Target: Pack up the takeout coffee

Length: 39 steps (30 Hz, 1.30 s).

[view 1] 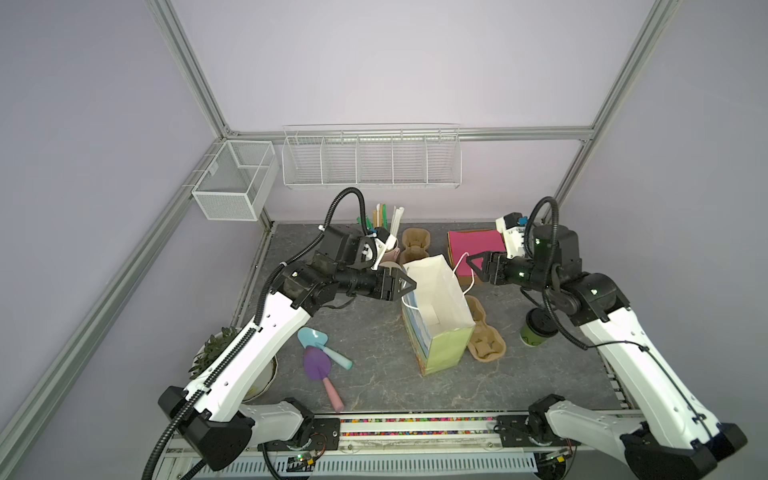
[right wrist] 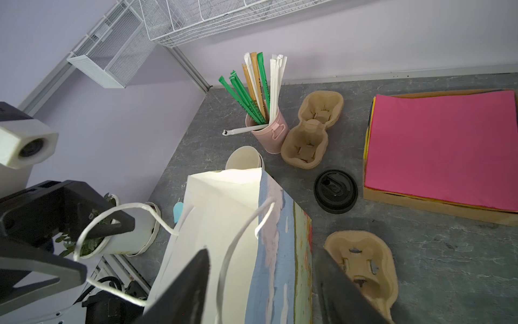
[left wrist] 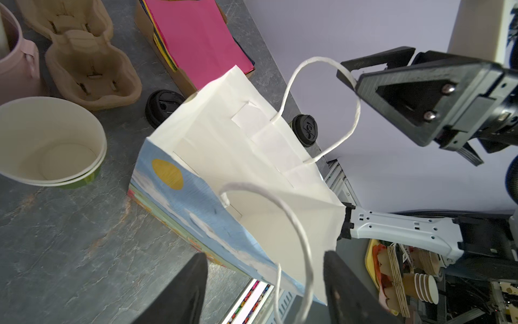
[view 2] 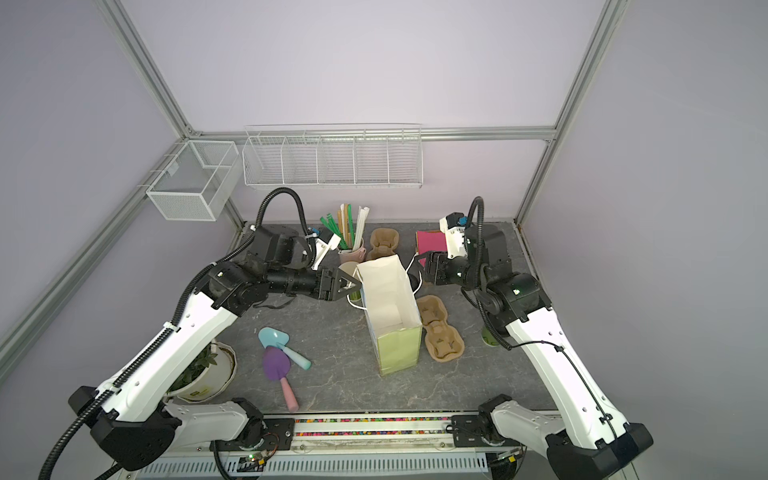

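the left arm rises from the front left corner of the counter (view 1: 374, 395), its white forearm slanting up and away over a potted plant (view 1: 216, 345), then bends at the elbow so the black wrist runs level toward the right. the left gripper (view 1: 405, 279) sits at the left rim of the open paper bag (view 1: 446, 351), which stands upright mid-counter. its jaws are parted, and the left wrist view shows the bag's left cord handle (left wrist: 246, 185) passing loosely between the fingers (left wrist: 185, 291), not pinched. the right arm mirrors this from the front right corner, forearm slanting up, wrist level and pointing left. the right gripper (view 1: 473, 266) is at the bag's far right rim, jaws likewise apart, with the right cord handle (left wrist: 358, 115) and the bag's edge lying between them and no clamp visible. the takeout coffee (view 1: 537, 330) stands upright on the counter near the right edge, under the right arm's elbow, well apart from the bag and untouched.
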Tool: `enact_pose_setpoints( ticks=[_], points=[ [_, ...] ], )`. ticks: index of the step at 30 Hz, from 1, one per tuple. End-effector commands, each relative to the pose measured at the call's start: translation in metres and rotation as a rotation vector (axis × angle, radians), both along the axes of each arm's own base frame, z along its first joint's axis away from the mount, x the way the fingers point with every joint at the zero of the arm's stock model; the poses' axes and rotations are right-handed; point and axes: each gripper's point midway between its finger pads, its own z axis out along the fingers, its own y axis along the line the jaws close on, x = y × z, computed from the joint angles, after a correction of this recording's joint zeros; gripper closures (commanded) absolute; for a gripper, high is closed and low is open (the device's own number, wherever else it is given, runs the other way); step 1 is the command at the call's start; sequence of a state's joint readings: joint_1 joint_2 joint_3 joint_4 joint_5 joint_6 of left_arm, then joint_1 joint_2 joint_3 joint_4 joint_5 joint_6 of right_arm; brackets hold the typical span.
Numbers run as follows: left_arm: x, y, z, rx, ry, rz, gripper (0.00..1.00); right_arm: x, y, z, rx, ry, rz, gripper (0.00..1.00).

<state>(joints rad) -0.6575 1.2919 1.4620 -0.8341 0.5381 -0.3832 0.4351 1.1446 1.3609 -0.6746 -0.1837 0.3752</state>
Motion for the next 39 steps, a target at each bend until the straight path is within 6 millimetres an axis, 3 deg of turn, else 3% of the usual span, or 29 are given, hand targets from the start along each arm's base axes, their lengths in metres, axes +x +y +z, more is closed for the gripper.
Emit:
enact_pose_setpoints(
  ticks=[1,10,14,22,33,39],
  points=[
    [0.005,-0.005,0.015,-0.028,-0.044,0.001,0.43,0.0,0.003,0.013,0.009,-0.038,0.01,0.56],
    [0.01,0.008,-0.008,0.042,-0.054,0.062,0.99,0.007,-0.003,-0.016,-0.043,0.017,-0.032,0.85],
    [0.011,0.019,-0.024,0.08,-0.057,0.106,1.0,0.008,-0.009,-0.029,-0.073,0.031,-0.063,0.92],
    [0.01,0.035,-0.05,0.01,-0.029,0.2,1.0,0.009,-0.013,-0.066,-0.094,0.098,-0.09,0.93],
    [0.012,0.02,-0.073,-0.132,0.029,0.2,1.0,0.005,0.002,-0.11,-0.022,0.186,-0.051,0.93],
    [0.016,0.006,-0.081,-0.207,0.061,0.173,1.0,0.005,0.012,-0.112,0.033,0.173,-0.015,0.93]
  ],
)
